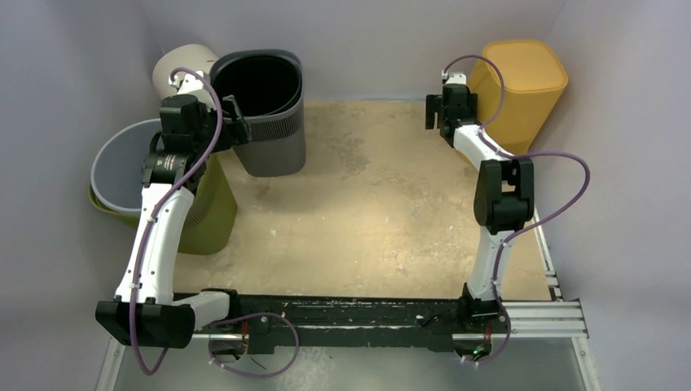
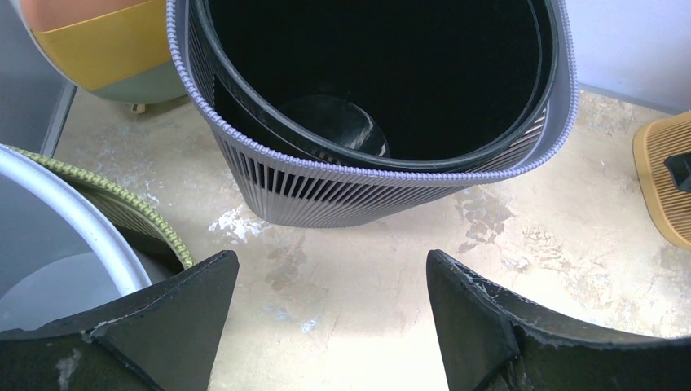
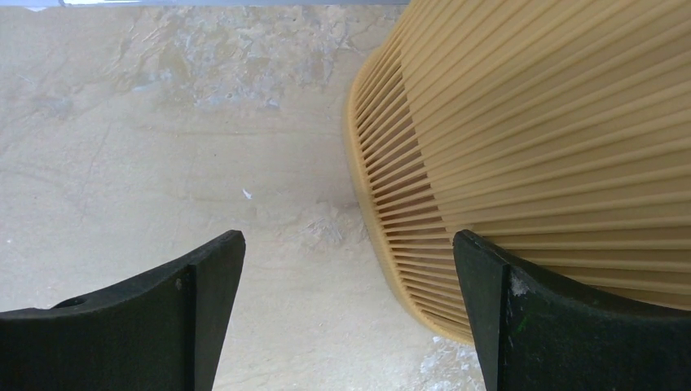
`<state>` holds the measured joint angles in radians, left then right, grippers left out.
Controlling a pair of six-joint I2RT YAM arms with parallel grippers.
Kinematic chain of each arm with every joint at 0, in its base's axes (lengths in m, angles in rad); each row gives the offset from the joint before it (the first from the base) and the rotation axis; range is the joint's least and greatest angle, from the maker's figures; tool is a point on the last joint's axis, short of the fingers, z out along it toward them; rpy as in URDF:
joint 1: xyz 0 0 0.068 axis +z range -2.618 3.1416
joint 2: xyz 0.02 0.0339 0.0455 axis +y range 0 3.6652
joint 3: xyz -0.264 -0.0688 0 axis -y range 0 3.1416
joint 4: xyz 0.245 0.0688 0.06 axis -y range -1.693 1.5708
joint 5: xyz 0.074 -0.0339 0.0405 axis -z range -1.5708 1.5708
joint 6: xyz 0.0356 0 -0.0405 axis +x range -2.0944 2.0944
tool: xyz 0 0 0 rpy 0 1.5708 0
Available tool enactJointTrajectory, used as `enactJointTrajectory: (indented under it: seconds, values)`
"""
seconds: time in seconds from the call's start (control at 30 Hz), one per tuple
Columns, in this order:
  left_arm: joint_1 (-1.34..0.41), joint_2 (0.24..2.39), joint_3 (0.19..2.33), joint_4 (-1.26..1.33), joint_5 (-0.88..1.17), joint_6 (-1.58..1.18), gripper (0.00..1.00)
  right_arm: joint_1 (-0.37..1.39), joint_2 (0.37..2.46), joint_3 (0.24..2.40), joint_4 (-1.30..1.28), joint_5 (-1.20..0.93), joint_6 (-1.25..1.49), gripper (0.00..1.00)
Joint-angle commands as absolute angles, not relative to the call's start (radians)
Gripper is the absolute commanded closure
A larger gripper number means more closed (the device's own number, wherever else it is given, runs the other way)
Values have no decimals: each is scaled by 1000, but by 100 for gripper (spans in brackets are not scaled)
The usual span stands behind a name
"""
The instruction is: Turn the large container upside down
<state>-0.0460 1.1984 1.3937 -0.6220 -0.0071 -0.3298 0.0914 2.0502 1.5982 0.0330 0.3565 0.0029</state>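
The reach is judged in hand: the grey ribbed bin (mouth up) is faced by the released left gripper just beside it, and a rim grasp is called for next; the right gripper is likewise released.

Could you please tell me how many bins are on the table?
4, liners aside: grey bin at back left, pale bin beside it in the corner, green bin at the left edge, yellow bin at back right. Others may be hidden.
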Motion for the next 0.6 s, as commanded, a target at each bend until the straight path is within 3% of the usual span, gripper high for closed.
enactJointTrajectory:
  seconds: [0.0,0.33,0.57]
  values:
    - [-40,1186,1382,-581,-11,-320,17,97,1975,1591,66,387,-29,0]
    - [-40,1193,1448,-592,19,-307,17,187,1717,1569,-35,98,43,2]
    - [-40,1171,1531,-587,58,-309,17,345,1834,1900,-215,13,70,11]
